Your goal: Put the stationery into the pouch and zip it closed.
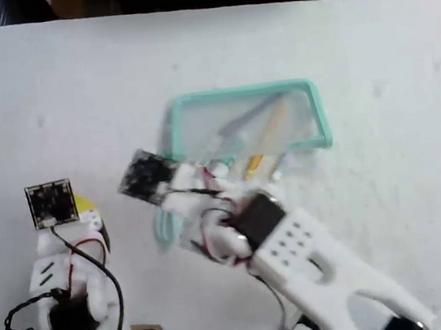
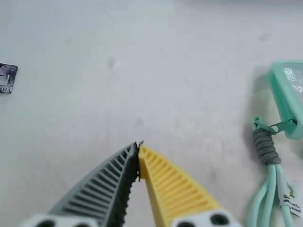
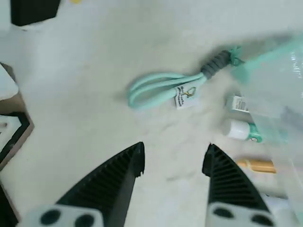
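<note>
the pouch (image 1: 236,92) lies on the table (image 1: 382,53), stationery (image 3: 241,130) poking from its mouth toward the right gripper (image 3: 174,156), which hangs just short, jaws apart. the left gripper (image 2: 138,147), tips pressed together, sits well off, so the right arm is nearer.

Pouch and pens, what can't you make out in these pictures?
High view: the left end of the mouth of the pouch lies under the right arm, so the zipper there cannot be judged.
High view: the pens blur behind the pouch wall; their number is unclear.
Left wrist view: the picture's edge cuts off most of the pouch.
</note>
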Robot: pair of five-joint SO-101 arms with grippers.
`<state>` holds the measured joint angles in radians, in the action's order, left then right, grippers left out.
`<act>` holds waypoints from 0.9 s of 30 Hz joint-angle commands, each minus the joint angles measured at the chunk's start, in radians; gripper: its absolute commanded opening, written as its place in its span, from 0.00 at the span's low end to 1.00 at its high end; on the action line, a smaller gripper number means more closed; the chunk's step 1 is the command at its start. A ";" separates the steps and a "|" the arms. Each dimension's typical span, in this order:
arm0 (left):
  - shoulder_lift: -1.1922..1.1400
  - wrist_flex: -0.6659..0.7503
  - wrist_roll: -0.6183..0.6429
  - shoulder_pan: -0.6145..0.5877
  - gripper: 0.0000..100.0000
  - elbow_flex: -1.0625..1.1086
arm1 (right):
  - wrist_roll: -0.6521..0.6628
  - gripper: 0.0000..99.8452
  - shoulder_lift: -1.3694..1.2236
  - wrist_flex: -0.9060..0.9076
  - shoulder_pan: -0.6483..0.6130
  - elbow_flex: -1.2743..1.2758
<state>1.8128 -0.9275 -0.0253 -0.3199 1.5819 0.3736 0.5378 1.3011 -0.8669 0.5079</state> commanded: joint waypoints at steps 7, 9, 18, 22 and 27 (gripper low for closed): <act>0.008 0.021 0.002 -0.007 0.02 -0.025 | -0.058 0.20 -0.397 -0.351 0.022 -0.100; 0.008 0.021 0.002 -0.007 0.02 -0.025 | -0.180 0.20 -0.450 -0.427 0.027 -0.100; 0.008 0.021 0.002 -0.007 0.02 -0.025 | -0.361 0.20 -0.610 -0.608 0.087 -0.144; 0.008 0.023 0.002 -0.007 0.02 -0.025 | -0.448 0.20 -0.723 -0.550 0.125 -0.279; 0.008 0.023 0.002 -0.007 0.02 -0.025 | -0.476 0.20 -0.905 -0.418 0.124 -0.488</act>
<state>1.8128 -0.9275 -0.0207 -0.3214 1.5819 -0.0867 -0.3122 0.8255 -0.7488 0.1580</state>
